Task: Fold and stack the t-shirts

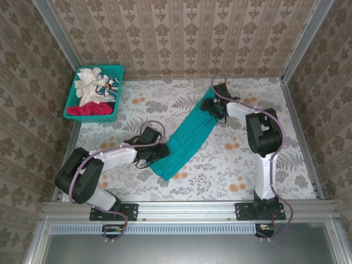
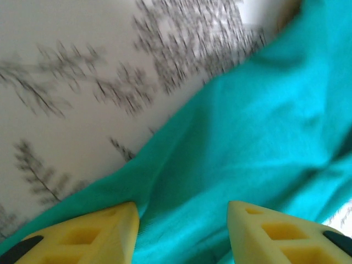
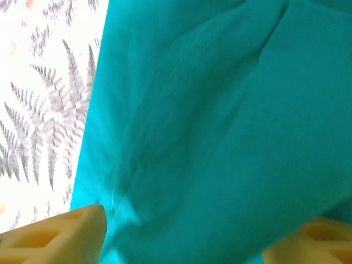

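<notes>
Probably soft, light, floppy, so best pinched at the end hems of the teal shirt, with left tool and right tool spread wide, empty.

The teal t-shirt was a plain, even teal with no print showing. The table under it was white, printed with grey fern fronds and orange blossoms. Left of the t-shirt, the basket was teal mesh and held a red shirt and a white shirt. The walls were beige with a repeating brown damask motif. The left fingers were yellow with black spots at their outer sides; the right fingers were yellow.
</notes>
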Robot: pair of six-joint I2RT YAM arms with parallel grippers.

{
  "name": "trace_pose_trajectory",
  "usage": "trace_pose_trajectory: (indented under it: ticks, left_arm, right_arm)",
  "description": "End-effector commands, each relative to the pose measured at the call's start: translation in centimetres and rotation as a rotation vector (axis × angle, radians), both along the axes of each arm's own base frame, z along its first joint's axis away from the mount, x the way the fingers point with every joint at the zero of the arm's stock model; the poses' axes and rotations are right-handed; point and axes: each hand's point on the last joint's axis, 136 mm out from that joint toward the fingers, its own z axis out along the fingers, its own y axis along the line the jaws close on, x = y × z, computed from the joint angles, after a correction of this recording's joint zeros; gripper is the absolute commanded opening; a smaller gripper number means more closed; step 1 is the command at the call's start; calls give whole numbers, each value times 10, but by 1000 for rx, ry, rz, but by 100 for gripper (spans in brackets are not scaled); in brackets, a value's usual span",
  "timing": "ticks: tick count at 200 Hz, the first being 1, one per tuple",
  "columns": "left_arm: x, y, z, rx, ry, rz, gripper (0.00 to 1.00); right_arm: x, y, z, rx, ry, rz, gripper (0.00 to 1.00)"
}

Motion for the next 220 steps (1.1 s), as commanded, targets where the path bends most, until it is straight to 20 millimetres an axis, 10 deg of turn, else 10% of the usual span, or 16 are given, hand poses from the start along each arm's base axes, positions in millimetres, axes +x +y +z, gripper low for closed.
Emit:
trace_pose_trajectory:
  ticks: [1, 57, 128, 176, 220]
  left_arm:
    - [-45, 11, -22, 57, 155, -30, 50]
    - [-33, -53, -1, -57, 58, -249, 59]
    - [35, -25, 67, -2, -287, -249, 83]
    - [81, -47, 67, -80, -290, -254, 78]
    - [89, -83, 27, -178, -147, -306, 64]
  right_arm:
    - [15, 6, -18, -2, 68, 30, 72]
    - [60, 42, -4, 95, 41, 105, 73]
    - [14, 29, 87, 20, -199, 148, 73]
    - [-56, 48, 65, 80, -159, 151, 72]
    - [-63, 57, 30, 123, -84, 98, 72]
